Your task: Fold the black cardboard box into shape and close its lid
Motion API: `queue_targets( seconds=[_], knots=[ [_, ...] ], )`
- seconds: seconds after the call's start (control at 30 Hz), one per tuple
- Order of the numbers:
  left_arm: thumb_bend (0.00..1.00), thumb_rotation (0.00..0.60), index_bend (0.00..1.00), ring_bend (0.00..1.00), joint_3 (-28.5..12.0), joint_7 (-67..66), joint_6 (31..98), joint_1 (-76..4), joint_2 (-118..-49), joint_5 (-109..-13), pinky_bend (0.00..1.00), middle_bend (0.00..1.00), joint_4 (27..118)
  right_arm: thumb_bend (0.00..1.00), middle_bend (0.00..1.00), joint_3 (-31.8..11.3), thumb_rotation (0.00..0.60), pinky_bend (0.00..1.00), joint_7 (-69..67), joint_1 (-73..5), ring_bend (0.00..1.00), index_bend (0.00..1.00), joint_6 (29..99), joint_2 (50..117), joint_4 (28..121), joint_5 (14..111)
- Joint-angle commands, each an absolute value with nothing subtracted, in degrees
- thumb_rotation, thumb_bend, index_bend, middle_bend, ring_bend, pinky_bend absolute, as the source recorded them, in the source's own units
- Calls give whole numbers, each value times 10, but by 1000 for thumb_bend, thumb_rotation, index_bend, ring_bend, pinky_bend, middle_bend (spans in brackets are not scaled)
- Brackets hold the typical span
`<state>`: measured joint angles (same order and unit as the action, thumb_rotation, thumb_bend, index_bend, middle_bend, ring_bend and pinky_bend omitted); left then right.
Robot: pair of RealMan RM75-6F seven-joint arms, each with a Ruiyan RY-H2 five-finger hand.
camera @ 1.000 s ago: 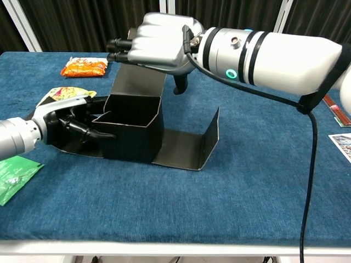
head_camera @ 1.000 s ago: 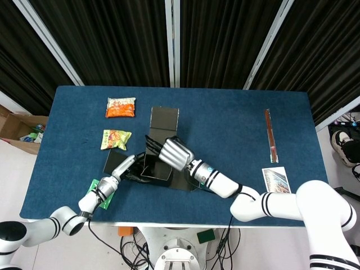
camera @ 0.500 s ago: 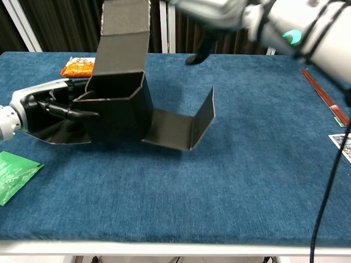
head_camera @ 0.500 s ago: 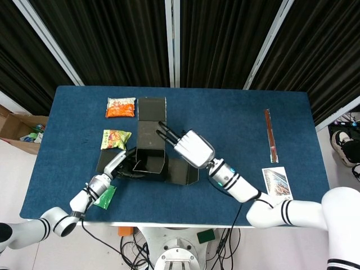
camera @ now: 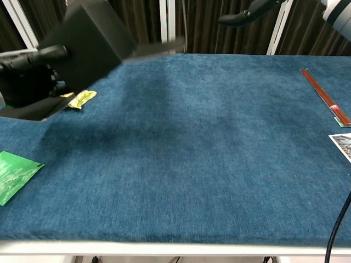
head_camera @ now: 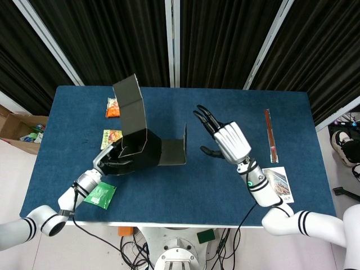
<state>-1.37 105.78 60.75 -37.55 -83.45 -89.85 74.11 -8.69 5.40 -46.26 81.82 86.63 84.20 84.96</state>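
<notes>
The black cardboard box (head_camera: 135, 153) is lifted off the blue table (head_camera: 225, 185) and tilted, and my left hand (head_camera: 108, 160) grips its left wall. Its long lid flap (head_camera: 128, 107) stands up and back, and a side flap (head_camera: 175, 151) sticks out to the right. In the chest view the box (camera: 90, 46) is blurred at the upper left, with my left hand's fingers (camera: 38, 57) dark against it. My right hand (head_camera: 226, 139) hovers well to the right of the box with its fingers spread and holds nothing. Only a fingertip of that hand (camera: 247, 15) shows in the chest view.
An orange snack packet (head_camera: 111, 107) lies half hidden behind the lid. A yellow-green packet (head_camera: 111, 136) and a green packet (head_camera: 101, 195) lie at the left. Red chopsticks (head_camera: 271, 135) and a printed card (head_camera: 278, 183) lie at the right edge.
My left hand has raised the box off the table and tilted it. My right hand has left the lid and pulled away up and to the right, its fingers spreading.
</notes>
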Motion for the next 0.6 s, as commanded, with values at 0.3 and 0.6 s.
queue_targets(
  seconds=[0.3,0.6],
  knots=[
    [92,600,233,607,-16,1148,628,-388,-789,-923,840,270,807,38,59,-136,600,1000,66,-494,643,0,830,972,763,898],
    [92,600,231,607,-2,1088,637,-397,-784,-947,840,266,806,24,49,-173,600,1000,95,-538,643,0,851,1036,716,937]
  ],
)
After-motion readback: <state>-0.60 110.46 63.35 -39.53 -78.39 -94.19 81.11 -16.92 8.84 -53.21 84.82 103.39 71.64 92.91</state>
